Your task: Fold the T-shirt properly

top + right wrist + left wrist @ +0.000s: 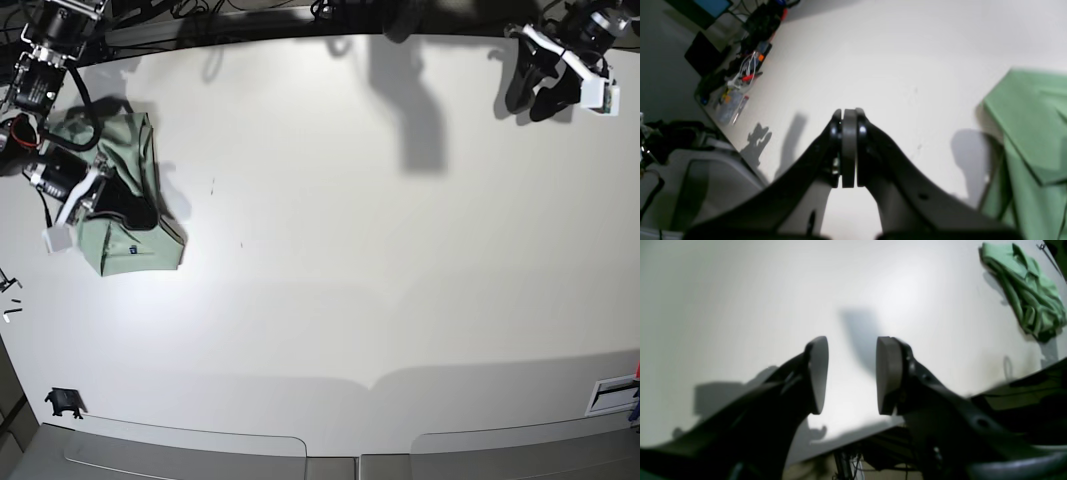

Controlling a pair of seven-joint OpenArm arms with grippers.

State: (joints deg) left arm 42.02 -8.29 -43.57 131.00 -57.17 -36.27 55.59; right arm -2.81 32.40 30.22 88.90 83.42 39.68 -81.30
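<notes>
A broad, matte white table [380, 260] fills the base view, crossed by soft arm shadows. Past its edge, in the right wrist view, a clutter of cables and small electronics [743, 63] lies beside a dark screen [711, 8].

The pale mint-green short-sleeved cotton T-shirt [125, 205] sits bunched in loose folds at the table's left side in the base view, a tiny dark label showing on its near corner.

The right gripper [849, 115] hovers just beside the cloth, pads pressed together on nothing. The left gripper [852, 373], well apart, is spread and empty.
</notes>
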